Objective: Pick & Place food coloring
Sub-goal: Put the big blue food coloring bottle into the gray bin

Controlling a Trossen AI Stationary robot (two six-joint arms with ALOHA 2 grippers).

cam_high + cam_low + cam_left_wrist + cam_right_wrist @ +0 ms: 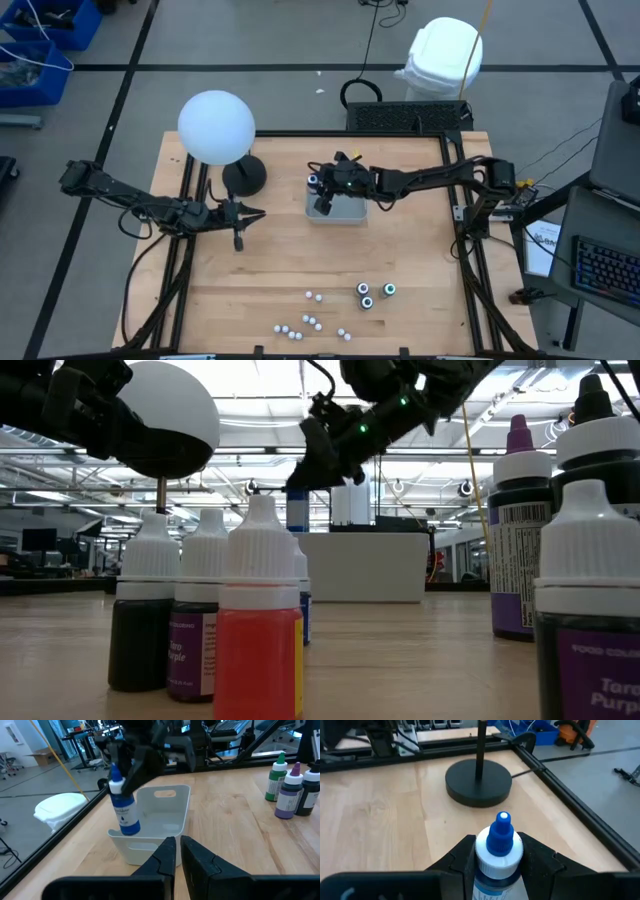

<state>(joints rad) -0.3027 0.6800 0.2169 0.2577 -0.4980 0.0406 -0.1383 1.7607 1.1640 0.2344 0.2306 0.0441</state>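
One blue food coloring bottle is held by the right gripper above the grey tray; lowering and release are called for next, while the left gripper waits nearly closed.

Blue-capped bottle, grey tray

grey tray, globe lamp

overhead, table-level, two wrist cameras
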